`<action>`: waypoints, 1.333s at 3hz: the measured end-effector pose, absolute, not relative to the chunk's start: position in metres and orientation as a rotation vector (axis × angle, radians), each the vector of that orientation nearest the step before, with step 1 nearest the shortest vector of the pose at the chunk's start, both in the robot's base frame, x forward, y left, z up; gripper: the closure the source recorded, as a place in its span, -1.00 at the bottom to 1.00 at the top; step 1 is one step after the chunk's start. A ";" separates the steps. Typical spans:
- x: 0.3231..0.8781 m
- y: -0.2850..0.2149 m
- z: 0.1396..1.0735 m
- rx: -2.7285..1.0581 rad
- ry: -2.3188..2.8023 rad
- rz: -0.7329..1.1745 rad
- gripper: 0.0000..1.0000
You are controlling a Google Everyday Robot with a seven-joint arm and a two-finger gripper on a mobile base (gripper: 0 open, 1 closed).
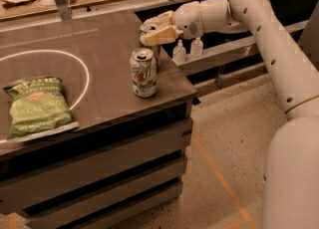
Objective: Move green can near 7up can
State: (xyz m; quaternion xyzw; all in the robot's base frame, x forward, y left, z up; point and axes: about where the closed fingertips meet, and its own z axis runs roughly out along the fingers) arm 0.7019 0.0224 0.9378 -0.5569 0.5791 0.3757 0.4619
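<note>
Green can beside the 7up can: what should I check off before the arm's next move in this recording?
1. Dark green drink can near the white 7up can with green lettering: ok, it is just behind it.
2. 7up can upright on the dark table: ok.
3. Gripper at the green can's upper part: ok.
4. Firm hold on the green can: cannot tell.
5. Green can resting on the table: cannot tell, because the 7up can hides its base.
6. Green chip bag out of the way: ok, it lies far to the left.
</note>
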 end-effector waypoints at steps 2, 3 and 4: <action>0.680 0.006 0.940 -1.335 1.444 0.900 1.00; 0.661 0.001 0.943 -1.335 1.467 0.880 1.00; 0.655 0.001 0.942 -1.340 1.472 0.878 1.00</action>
